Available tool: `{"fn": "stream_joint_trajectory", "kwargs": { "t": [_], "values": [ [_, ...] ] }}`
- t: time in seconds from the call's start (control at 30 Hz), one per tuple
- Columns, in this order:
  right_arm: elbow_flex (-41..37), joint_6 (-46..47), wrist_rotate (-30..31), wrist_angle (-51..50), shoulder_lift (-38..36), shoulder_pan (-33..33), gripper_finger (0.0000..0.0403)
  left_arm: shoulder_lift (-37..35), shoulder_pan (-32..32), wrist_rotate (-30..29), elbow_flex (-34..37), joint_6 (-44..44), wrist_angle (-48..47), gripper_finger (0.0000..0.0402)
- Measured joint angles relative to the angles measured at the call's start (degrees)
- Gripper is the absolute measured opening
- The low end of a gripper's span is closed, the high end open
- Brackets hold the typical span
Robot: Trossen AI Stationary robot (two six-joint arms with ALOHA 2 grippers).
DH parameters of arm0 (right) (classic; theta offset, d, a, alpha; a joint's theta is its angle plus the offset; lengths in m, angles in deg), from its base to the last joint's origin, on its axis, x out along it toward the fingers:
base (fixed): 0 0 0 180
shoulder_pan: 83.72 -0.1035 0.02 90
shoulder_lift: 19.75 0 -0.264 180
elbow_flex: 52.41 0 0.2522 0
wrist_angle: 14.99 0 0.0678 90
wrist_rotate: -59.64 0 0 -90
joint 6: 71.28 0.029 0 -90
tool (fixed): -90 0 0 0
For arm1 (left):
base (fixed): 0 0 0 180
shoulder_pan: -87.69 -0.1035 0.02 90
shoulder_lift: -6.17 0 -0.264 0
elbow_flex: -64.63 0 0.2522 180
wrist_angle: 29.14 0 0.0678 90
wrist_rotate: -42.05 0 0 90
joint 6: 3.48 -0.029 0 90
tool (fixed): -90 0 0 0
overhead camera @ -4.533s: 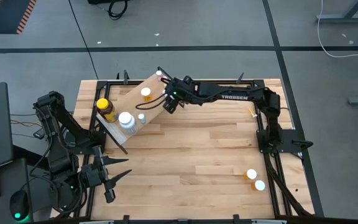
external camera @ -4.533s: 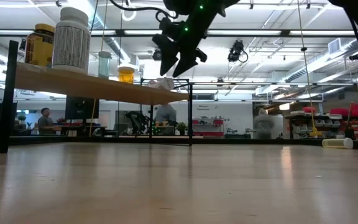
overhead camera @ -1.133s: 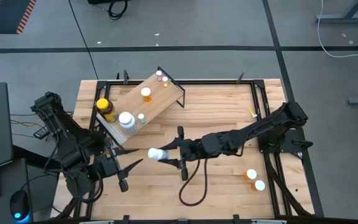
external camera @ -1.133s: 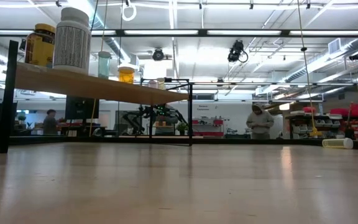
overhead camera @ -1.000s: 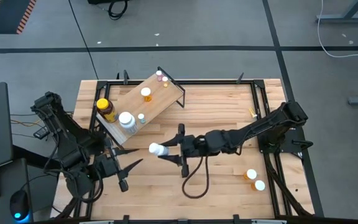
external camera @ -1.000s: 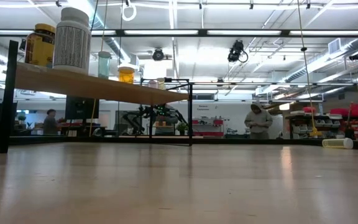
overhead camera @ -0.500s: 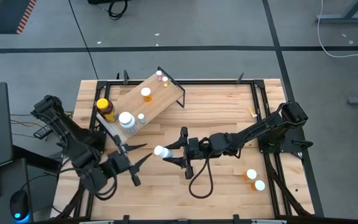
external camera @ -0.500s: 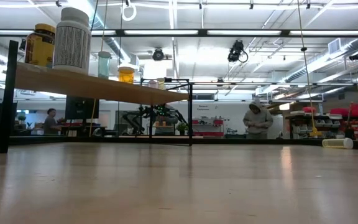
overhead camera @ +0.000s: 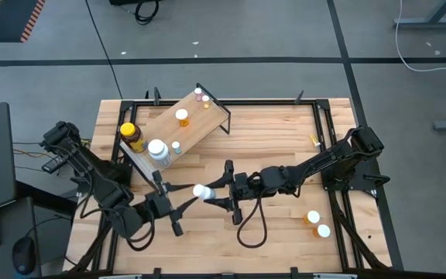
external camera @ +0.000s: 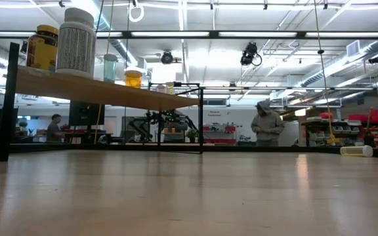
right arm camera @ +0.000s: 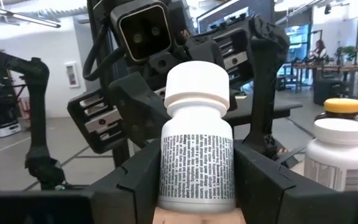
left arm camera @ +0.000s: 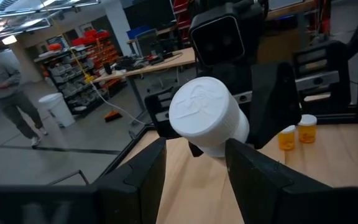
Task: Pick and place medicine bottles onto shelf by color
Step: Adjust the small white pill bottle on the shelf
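Note:
A white medicine bottle (overhead camera: 200, 191) with a white cap hangs level above the middle of the table, cap toward the table's left. My right gripper (overhead camera: 217, 194) is shut on it. My left gripper (overhead camera: 193, 194) faces it from the left, open, with a finger on either side of the cap (left arm camera: 201, 112); I see no touch. The plywood shelf (overhead camera: 196, 124) stands at the far left on its black frame. On it stand an amber jar with a yellow lid (overhead camera: 132, 136), a big white bottle (overhead camera: 158, 149), an orange vial (overhead camera: 182, 116) and tiny vials (overhead camera: 200, 95). My right gripper pinches the white bottle's labelled body (right arm camera: 196, 174) between its two fingers (right arm camera: 261, 180), at the base end. The fingers come level from the table's right and lie along the bottle. The bottle is lifted clear of the table, with its cap (right arm camera: 196, 87) pointing away from the gripper.
Two orange vials (overhead camera: 317, 223) with white caps stand near the table's right near corner. Another vial (external camera: 356, 151) lies on its side farther back on the right. A black frame (overhead camera: 269, 101) rims the table. A person (external camera: 265, 124) stands in the room beyond.
My left gripper has moved toward the table's right, up to the held bottle, and its open fingers now stand beside the cap. My right gripper has moved well toward the near side, away from the shelf, and now holds the bottle.

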Motion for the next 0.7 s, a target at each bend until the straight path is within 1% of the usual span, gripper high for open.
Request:
{"fn": "stream_joint_trajectory", "kwargs": {
  "t": [0.23,0.43,0.7],
  "values": [
    [0.0,1.1,-0.6,-2.3,0.0,0.0,0.0183,0.0,0.1,0.2,0.1,-0.1,-0.2,0.0172],
    [0.0,2.5,-0.9,-4.2,0.0,-0.1,0.0183,0.0,-0.3,2.7,0.1,0.0,0.0,0.0172],
    [-0.1,3.1,-0.8,-8.0,0.1,0.2,0.0183,-0.1,-0.3,2.8,0.0,0.3,0.5,0.0172]
  ]
}}
